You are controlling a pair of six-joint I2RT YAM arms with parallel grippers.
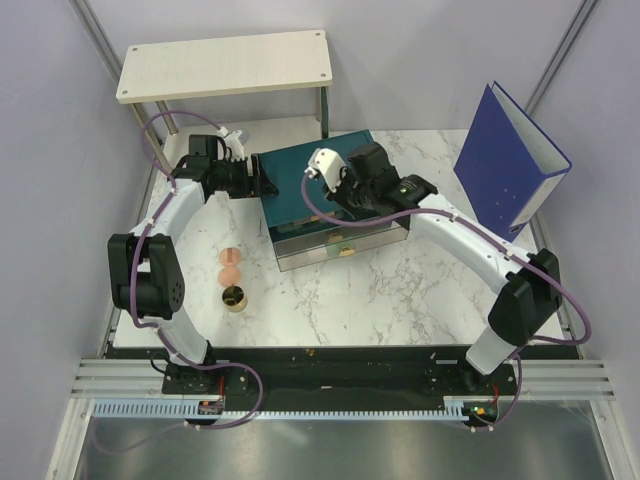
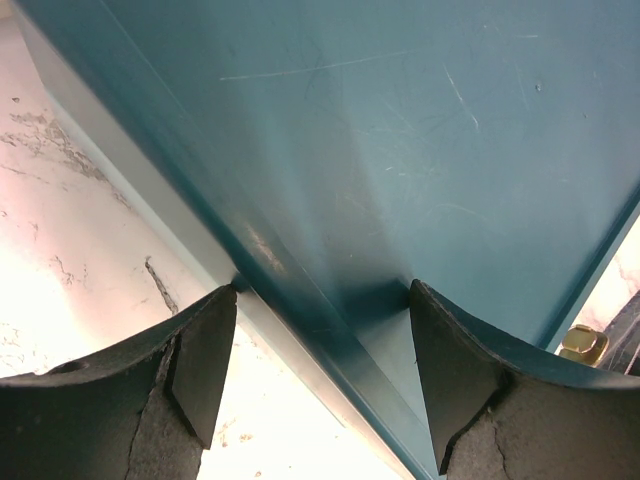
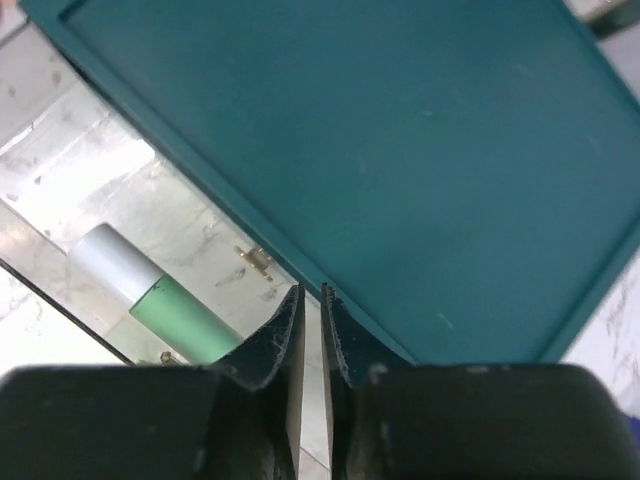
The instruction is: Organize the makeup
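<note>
Left fingers (image 2: 200, 370) are spread, straddling the left wall of the teal drawer box (image 1: 300, 190); judged best kept square so the box cannot slide. Right fingers (image 3: 282, 335) are pressed almost together, seemingly empty, above the open drawer holding the mint-green tube (image 3: 185, 318). Peach discs (image 1: 230, 257) and gold-rimmed pot (image 1: 236, 298) wait on the counter (image 1: 400, 300) at the box's 7 o'clock. Tan stick not seen; drawer interior largely hidden

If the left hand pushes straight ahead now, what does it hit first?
The teal drawer box. Its edge lies between the open fingers of the left hand, apparently very near, though depth is unclear.
</note>
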